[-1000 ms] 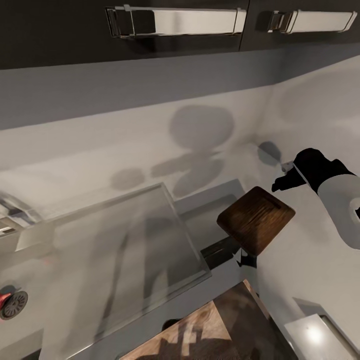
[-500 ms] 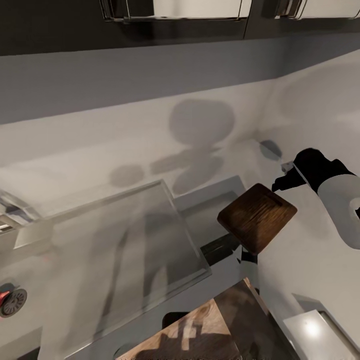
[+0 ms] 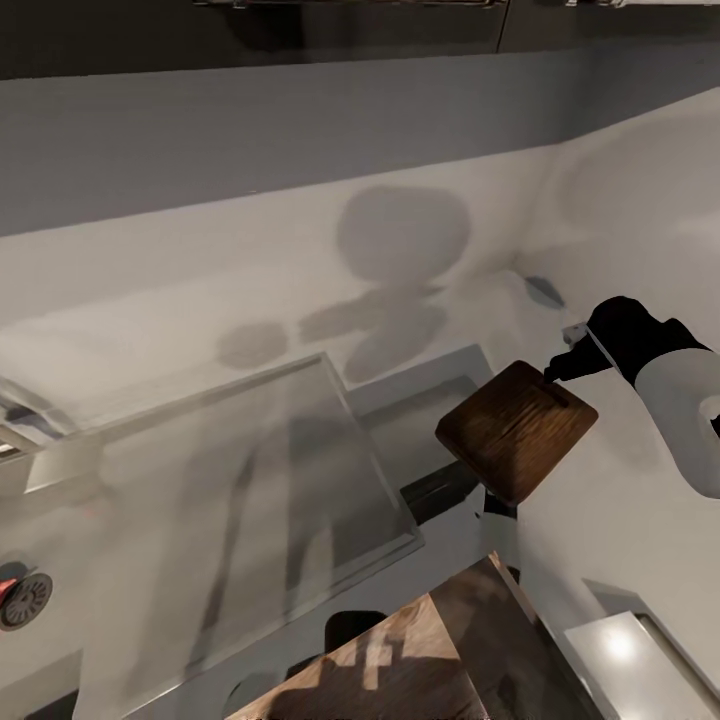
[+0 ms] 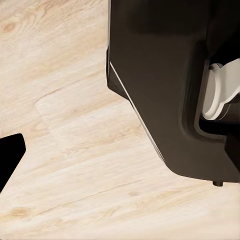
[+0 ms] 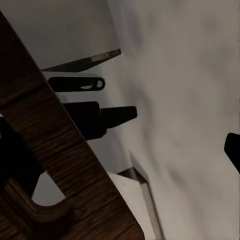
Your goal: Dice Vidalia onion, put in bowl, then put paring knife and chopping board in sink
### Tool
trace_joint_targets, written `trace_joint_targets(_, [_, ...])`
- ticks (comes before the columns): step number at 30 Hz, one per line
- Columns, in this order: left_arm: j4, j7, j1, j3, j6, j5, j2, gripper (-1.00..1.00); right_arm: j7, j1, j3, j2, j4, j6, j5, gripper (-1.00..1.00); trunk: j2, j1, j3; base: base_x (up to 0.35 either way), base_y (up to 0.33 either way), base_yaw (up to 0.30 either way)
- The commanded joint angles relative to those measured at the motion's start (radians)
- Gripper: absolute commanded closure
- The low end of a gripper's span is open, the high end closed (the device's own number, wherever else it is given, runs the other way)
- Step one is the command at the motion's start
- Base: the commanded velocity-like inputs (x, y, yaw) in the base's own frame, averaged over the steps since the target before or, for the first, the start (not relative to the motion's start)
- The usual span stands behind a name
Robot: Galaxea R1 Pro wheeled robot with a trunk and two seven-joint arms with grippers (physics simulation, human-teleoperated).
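A: Grey steel sink basin [image 3: 250,480] at left, round drain [image 3: 22,600] at far left edge. Left gripper?

B: Jaws can't be judged; left wrist view gives pale wooden floor [image 4: 75,150] and a dark robot body part [image 4: 160,85].

A: Board?

B: Dark brown wooden chopping board [image 3: 515,430] to the right of the basin, right gripper [image 3: 572,355] open at its slot-handle end [image 5: 30,207].

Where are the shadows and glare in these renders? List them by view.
Head view: soft blob shadows fall on the pale wall above the sink; a bright glare spot sits at the lower right. Right wrist view: the chopping board looks dark and slightly blurred. Left wrist view: evenly lit wood floor.
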Motion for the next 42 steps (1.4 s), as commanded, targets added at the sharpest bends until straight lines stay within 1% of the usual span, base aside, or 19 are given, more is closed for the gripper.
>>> trace_joint_targets(1, [-0.002, 0.003, 0.001, 0.0, -0.001, 0.0, 0.0, -1.0, 0.009, -0.001, 0.005, -0.001, -0.001, 0.002, 0.007, -1.0, -0.002, 0.001, -0.003, 0.0, 0.0, 0.0])
trace_joint_targets(19, [0.0, 0.003, 0.001, 0.0, -0.001, 0.0, 0.0, -1.0, 0.009, 0.0, 0.005, 0.001, 0.0, 0.002, 0.007, -1.0, -0.002, 0.001, -0.031, 0.0, 0.0, 0.0])
trace_joint_targets(31, [0.004, 0.003, 0.001, 0.001, -0.001, 0.0, -0.001, -1.0, 0.009, 0.0, 0.005, 0.003, -0.002, 0.002, 0.007, -1.0, -0.002, 0.001, -0.033, 0.0, 0.0, 0.0])
trace_joint_targets(35, [0.005, 0.003, 0.001, 0.001, -0.001, 0.0, -0.001, -1.0, 0.01, -0.001, 0.005, 0.009, -0.003, 0.001, 0.007, -1.0, -0.002, 0.001, -0.033, 0.0, 0.0, 0.0])
trace_joint_targets(37, [0.004, 0.003, 0.001, 0.0, -0.001, 0.0, -0.001, -1.0, 0.01, -0.001, 0.005, 0.018, -0.002, 0.001, 0.007, -1.0, -0.002, 0.001, -0.033, 0.0, 0.0, 0.0])
trace_joint_targets(42, [0.005, 0.003, 0.001, 0.001, -0.001, 0.0, -0.001, -1.0, 0.011, 0.0, 0.005, 0.03, -0.001, 0.002, 0.007, -1.0, -0.002, 0.001, -0.033, 0.0, 0.0, 0.0])
